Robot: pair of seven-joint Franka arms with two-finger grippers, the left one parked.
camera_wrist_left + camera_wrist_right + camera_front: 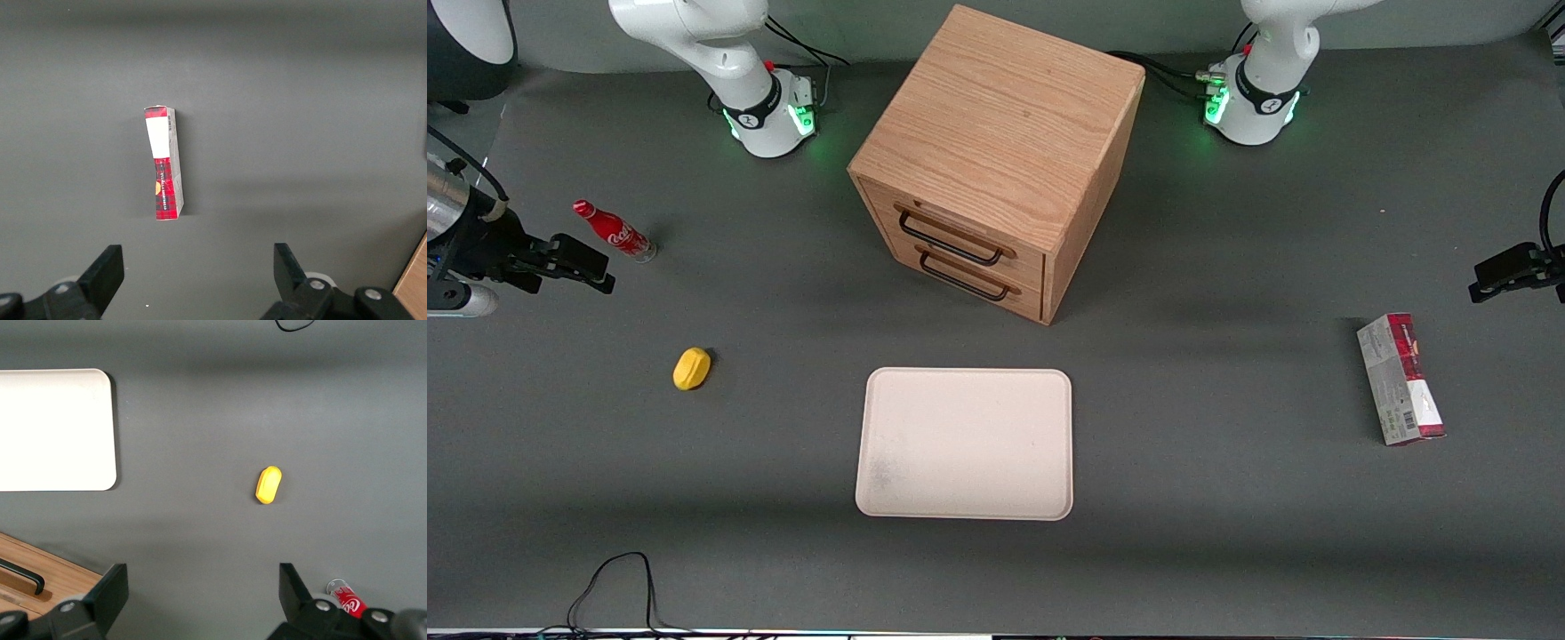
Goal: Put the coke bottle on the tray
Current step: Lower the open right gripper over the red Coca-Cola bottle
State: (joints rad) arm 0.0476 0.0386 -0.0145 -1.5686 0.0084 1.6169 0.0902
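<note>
On the grey desk (1227, 267), coke bottle (615, 232) ungrasped, tray (965, 442) bare; gripper (591, 273) hovers beside bottle, fingers (110, 590) released.

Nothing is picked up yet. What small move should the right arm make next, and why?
Probably move the gripper over the coke bottle and lower it. The gripper is open and empty beside the bottle, which stands upright on the table, farther from the front camera than the yellow object. The tray holds nothing.

White glossy arm, green-lit base ring, black cables, black hand (583, 267), apparently two blunt fingers (107, 593)
</note>
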